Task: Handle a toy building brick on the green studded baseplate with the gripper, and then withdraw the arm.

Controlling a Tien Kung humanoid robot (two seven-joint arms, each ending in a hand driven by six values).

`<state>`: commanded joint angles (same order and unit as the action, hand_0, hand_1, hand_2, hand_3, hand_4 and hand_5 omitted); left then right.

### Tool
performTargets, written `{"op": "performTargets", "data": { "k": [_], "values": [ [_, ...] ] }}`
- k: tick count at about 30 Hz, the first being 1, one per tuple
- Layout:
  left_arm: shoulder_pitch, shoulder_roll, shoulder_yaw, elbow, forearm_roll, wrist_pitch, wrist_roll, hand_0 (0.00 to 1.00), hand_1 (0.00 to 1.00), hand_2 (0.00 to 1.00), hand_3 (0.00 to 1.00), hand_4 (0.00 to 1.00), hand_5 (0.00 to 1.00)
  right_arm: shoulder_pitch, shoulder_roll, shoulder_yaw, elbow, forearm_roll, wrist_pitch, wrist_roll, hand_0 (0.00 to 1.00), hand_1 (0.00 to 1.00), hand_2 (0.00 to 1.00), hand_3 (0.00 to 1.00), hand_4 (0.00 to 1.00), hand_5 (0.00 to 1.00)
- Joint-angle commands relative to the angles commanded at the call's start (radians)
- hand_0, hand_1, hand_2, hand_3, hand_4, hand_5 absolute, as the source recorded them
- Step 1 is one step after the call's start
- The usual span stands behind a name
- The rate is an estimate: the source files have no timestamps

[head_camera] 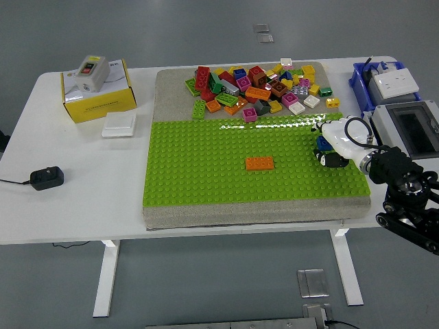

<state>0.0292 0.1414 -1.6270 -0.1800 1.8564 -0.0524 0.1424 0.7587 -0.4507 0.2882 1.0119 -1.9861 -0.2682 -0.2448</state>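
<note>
1. Right hand sits over the right edge of the green baseplate, white palm and dark fingertips curled down toward the studs.
2. Something blue shows just under my fingers, maybe a brick, but it's mostly hidden; I can't tell if I'm gripping it or just hovering with fingers bent.
3. Left hand isn't in view at all.
4. Orange brick is the one clear brick on the plate: seated alone near the middle, well apart from my hand, nothing touching it.
5. Its long axis runs left-right across the picture, parallel to the plate's near edge; it lies flat, studs up, no tilt that I can see.
6. Loose brick pile lies on the grey mat behind the plate, mixed colours, a few touching the plate's far edge.
7. Progress, my judgement: the handling step is under way, since my hand is down on the plate and not retracted. If the blue piece is my brick, it's mid-place or mid-pick; can't say which.
8. Left to do: finish the grasp or release, then pull the arm back off to the right. Withdrawal not yet done.
9. Off-task stuff: yellow box and black plug on the table's left, blue bin at right.
</note>
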Motion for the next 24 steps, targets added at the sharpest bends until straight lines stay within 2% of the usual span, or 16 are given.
{"op": "performTargets", "data": {
  "k": [6,12,24],
  "values": [
    [0.003,0.002,-0.007,0.0,0.013,-0.002,0.003,0.688,0.672,0.668,0.748,0.408,0.494,0.004,0.0,-0.002,-0.003,-0.01,0.004,-0.004,0.615,0.57,0.796,0.859,0.583,0.368],
    [0.002,0.001,0.016,0.0,-0.005,0.001,0.003,0.688,0.672,0.668,0.749,0.41,0.496,0.009,0.004,-0.003,-0.016,-0.006,0.008,-0.005,0.615,0.571,0.795,0.858,0.587,0.358],
    [0.006,-0.001,-0.001,0.0,0.012,-0.002,0.005,0.688,0.672,0.669,0.753,0.412,0.496,0.014,0.018,-0.008,-0.078,0.059,0.003,0.01,0.615,0.56,0.785,0.841,0.594,0.351]
  ]
}}
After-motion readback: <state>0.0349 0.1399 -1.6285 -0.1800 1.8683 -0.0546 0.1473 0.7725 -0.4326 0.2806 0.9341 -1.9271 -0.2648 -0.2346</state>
